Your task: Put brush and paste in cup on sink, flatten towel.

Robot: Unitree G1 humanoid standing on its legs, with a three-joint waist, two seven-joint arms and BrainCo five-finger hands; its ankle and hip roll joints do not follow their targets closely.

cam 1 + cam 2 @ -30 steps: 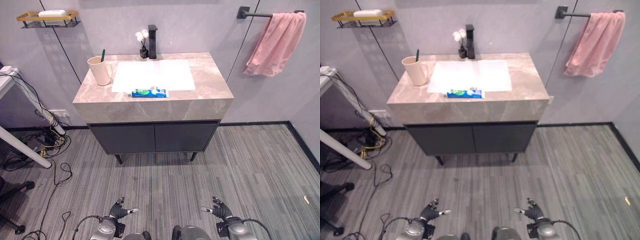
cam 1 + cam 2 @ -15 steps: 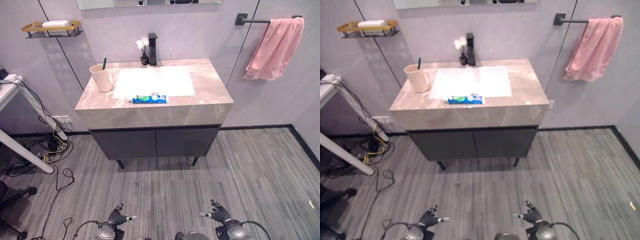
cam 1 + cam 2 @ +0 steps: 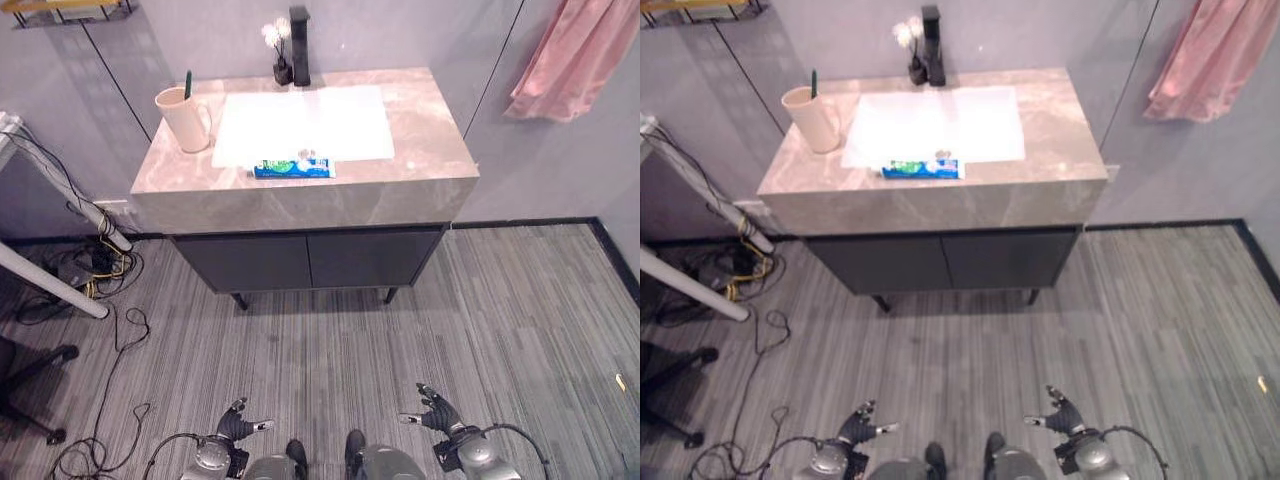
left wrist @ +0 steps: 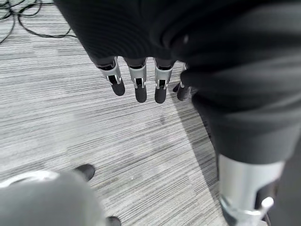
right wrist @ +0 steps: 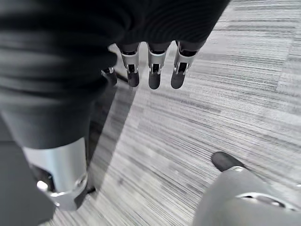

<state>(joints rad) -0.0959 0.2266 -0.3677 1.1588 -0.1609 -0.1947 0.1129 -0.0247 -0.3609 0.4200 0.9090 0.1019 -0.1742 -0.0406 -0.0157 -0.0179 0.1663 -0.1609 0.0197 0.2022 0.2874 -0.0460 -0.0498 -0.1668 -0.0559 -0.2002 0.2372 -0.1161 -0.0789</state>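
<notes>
Left hand (image 3: 238, 427) and right hand (image 3: 436, 414) hang released, well short of the sink (image 3: 300, 125), toothpaste (image 3: 292, 168) and cup (image 3: 181, 118).

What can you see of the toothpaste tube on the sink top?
The toothpaste tube is blue and green with a white cap end. It lies flat on its side, lengthwise along the front rim of the white basin, near the front edge of the marble-look counter. Nothing holds it. It lies apart from the beige cup at the counter's left.
</notes>
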